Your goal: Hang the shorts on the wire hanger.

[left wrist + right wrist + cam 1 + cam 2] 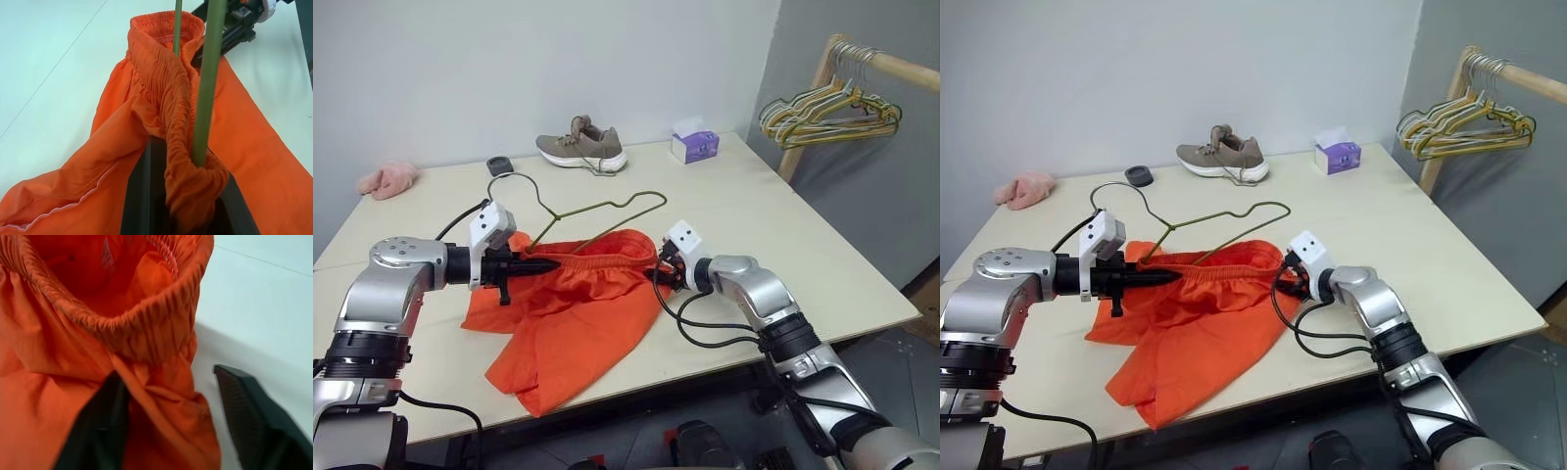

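Observation:
The orange shorts [578, 313] lie crumpled on the pale table [783, 245], with the waistband raised and stretched between my two grippers. The olive-green wire hanger [597, 211] is raised above the table with its lower wire running into the waistband [156, 73]. My left gripper [543, 264] is shut on the waistband's left end, and the green wire [208, 88] passes right by the bunched cloth. At the waistband's right end is my right gripper [168, 374], open: one finger is against the cloth, the other stands apart from it.
Along the table's far side sit a grey-brown shoe [582, 147], a purple tissue box [695, 145], a small black object [499, 164] and a pink cloth [386, 179]. A bunch of coloured hangers [827, 110] hangs on a wooden rail at the right.

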{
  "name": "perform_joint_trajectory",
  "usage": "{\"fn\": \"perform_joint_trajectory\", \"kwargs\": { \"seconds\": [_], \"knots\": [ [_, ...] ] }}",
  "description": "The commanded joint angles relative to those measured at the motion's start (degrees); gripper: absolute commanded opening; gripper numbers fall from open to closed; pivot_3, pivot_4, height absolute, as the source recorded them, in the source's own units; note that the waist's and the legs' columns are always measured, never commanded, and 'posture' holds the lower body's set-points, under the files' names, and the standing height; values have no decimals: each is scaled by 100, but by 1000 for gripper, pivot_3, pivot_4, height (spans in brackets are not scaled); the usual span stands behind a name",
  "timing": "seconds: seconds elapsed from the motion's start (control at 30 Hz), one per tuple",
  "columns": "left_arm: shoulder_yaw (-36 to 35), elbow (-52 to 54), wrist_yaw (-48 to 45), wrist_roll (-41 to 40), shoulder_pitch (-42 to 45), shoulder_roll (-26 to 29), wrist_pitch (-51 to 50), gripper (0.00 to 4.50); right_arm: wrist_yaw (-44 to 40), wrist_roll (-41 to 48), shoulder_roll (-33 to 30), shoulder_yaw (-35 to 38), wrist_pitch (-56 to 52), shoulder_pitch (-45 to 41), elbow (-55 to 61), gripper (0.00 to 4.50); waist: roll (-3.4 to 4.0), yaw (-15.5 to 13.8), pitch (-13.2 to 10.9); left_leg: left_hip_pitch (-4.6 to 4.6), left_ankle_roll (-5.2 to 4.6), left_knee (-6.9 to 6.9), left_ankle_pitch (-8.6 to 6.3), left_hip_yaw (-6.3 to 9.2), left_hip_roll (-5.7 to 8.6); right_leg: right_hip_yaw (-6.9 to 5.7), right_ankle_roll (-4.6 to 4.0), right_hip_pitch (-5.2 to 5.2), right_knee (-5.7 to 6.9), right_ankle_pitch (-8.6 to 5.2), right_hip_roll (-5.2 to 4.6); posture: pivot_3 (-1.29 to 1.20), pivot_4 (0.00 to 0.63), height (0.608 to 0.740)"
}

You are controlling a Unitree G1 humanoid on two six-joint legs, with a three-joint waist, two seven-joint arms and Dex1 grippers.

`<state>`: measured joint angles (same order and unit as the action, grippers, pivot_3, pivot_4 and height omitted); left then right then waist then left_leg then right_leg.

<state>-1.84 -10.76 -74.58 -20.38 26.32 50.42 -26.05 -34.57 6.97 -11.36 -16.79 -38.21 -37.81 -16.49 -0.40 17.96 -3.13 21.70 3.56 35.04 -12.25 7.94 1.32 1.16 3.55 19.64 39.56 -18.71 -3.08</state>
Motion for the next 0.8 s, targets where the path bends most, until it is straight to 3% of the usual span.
{"fn": "perform_joint_trajectory", "kwargs": {
  "seconds": [0.03,0.17,0.8],
  "knots": [
    [-120,205,5,-111,23,29,-5,0,117,1,106,202,241,-127,176,1328,0,-3,0,0,0,0,0,0,0,1,0,0,1,0,0,-287,0,740],
    [-134,232,-27,-146,-27,60,-68,0,231,-6,116,299,325,-57,248,25,0,-15,0,-1,0,0,0,1,0,1,0,1,5,0,0,-290,0,740],
    [0,-90,-748,-110,-437,724,-294,0,330,264,-804,1057,-224,449,1420,25,1,3,0,-4,0,1,0,-2,-1,4,0,4,12,-1,1,-313,0,740]
  ]
}}
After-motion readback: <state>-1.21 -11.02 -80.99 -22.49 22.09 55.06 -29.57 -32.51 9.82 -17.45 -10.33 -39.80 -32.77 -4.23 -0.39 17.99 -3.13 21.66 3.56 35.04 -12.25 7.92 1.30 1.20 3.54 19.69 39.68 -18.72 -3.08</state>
